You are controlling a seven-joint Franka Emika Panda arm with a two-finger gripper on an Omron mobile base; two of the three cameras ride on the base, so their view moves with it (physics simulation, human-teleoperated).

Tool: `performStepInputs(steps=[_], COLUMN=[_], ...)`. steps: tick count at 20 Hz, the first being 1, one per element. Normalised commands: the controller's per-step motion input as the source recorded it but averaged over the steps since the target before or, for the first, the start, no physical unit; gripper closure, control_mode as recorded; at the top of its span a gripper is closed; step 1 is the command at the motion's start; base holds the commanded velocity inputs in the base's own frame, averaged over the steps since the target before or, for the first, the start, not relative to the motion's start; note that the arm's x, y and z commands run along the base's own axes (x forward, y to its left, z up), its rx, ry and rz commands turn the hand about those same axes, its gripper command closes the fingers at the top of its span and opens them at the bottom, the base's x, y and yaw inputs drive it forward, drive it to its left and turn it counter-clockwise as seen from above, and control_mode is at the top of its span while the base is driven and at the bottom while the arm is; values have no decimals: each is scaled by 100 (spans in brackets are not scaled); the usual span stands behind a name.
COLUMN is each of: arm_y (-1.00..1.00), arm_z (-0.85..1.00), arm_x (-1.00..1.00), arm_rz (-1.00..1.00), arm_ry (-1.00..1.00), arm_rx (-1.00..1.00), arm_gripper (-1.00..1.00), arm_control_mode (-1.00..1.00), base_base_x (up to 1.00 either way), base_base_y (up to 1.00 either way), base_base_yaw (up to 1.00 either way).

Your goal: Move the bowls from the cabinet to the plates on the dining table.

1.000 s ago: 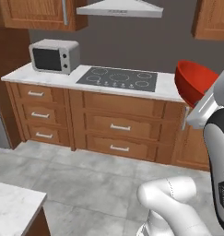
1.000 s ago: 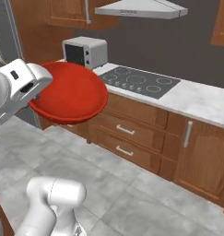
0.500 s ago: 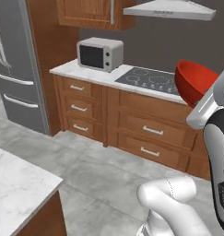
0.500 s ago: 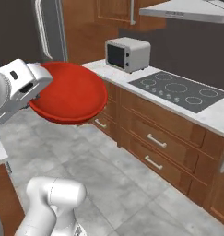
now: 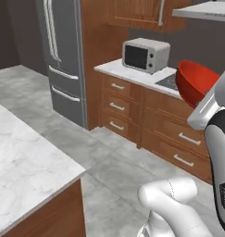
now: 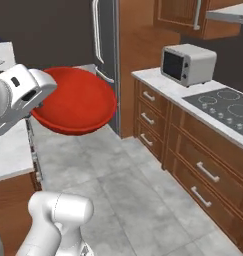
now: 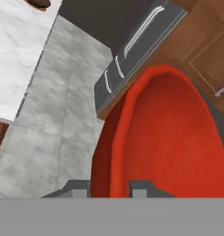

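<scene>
You are looking across a rendered kitchen: grey tiled floor through the middle of both base views, a steel fridge at upper left of the left base view, and a run of brown drawers under a marble counter carrying a microwave and a cooktop. The white veined corner of the dining desk fills the lower left of the left base view.

The red bowl is off any surface, carried in the air at the end of the arm: centre left in the right base view, upper right in the left base view, and rising from the bottom edge of the hand view. The gripper has its jaws nearly closed, pinching the bowl's rim, one tip inside the wall and one outside.

Treat this bowl as stiff and glossy, so probably slippery. It looks light, but a rim pinch holds it far from its centre, and the wide body hangs out to one side like a lever. I would judge that a sharp turn or stop could let it swivel in the jaws. The rim is the only sensible place to grip, since the wall is thin enough there and the body is too broad.

At the top left corner of the hand view a dark brown thing sits on the desk; it's too cropped to name. I cannot make out the plates.
</scene>
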Motion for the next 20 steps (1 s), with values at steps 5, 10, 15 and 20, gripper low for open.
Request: performStepInputs(steps=[5, 10, 15, 20], arm_y=[0, 0, 0, 0], arm_z=[0, 0, 0, 0], arm_x=[0, 0, 0, 0], arm_rz=[0, 0, 0, 0], arm_ry=[0, 0, 0, 0], arm_rx=[0, 0, 0, 0], arm_gripper=[100, 100, 100, 100], arm_control_mode=[100, 100, 100, 100], base_base_x=[49, 52, 56, 57], base_base_y=[-4, -13, -20, -25], base_base_yaw=[40, 35, 32, 31])
